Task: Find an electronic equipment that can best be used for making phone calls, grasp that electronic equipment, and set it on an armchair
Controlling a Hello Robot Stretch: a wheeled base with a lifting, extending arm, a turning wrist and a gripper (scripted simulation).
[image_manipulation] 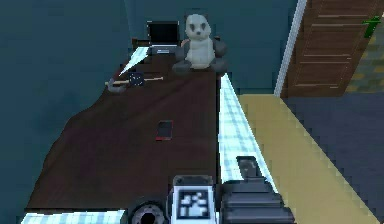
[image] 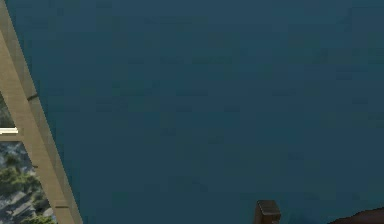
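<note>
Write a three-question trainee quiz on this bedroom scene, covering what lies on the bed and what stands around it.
1. True or false: the black-and-white plush panda sits on the floor.
2. The small dark flat rectangular device lies on: A) the dark brown bed cover; B) a wooden shelf; C) a metal tray.
3. What stands at the arm side view's upper right?
Key: 1 false, it sits on the bed cover; 2 A; 3 a brown wooden door.
</note>
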